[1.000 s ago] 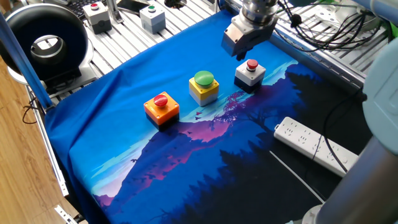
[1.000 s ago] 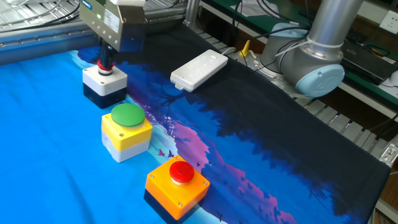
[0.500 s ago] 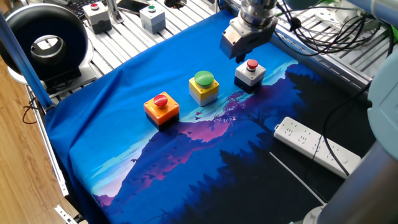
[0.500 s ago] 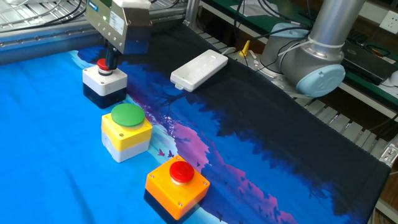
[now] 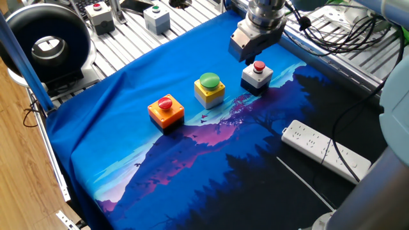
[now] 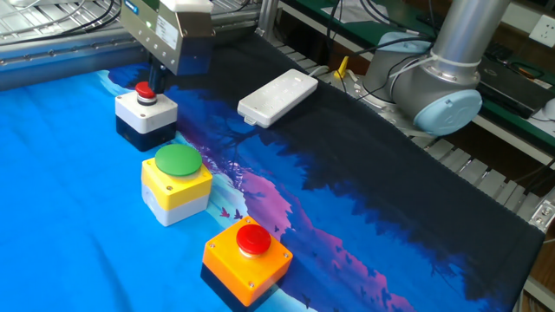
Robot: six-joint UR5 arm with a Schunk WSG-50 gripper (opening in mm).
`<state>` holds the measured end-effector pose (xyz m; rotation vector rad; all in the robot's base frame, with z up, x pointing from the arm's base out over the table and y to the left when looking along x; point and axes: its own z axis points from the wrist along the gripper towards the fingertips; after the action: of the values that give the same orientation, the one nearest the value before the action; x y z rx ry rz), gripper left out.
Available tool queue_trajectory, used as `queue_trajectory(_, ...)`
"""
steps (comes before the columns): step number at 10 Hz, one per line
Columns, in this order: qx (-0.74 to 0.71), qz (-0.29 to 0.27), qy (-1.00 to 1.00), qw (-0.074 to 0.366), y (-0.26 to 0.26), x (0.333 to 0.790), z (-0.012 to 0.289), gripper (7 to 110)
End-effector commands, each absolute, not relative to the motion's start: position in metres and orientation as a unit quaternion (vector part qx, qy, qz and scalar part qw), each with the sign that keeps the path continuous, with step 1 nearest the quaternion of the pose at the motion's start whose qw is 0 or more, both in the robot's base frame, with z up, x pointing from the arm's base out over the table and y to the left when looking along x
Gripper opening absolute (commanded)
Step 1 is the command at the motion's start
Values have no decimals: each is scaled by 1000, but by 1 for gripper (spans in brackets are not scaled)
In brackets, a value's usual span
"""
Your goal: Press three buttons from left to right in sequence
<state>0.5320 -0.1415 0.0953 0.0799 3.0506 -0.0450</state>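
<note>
Gripper [image 6: 159,80] of mine is hovering just above the white button box's [image 6: 146,110] small red cap [image 6: 145,90]; I cannot tell whether its fingers are open or closed.

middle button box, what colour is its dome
Green, on the yellow box; clearest in the other fixed view.

Honestly can't read a single thing from where I'm standing. The silver two-finger gripper [image 6: 159,76] has a pale sticker with dark print on its side, but the print is way too small and blurry to make out. The three cube push-button boxes show no readable lettering, same for the white power strip [image 5: 325,151].
</note>
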Motion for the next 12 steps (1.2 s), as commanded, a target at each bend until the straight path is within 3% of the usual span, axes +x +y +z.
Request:
queue_trajectory(1,14,4,999,50,-133,535,97,7)
queue_trajectory(2,15,9,999,36,-128,531,99,7)
queue_trajectory(4,45,51,998,12,-67,553,128,7)
queue_trajectory(6,69,49,996,5,-33,568,136,7)
queue_trajectory(8,78,76,994,18,-15,577,118,7)
queue_trajectory(12,73,76,993,44,-11,577,84,7)
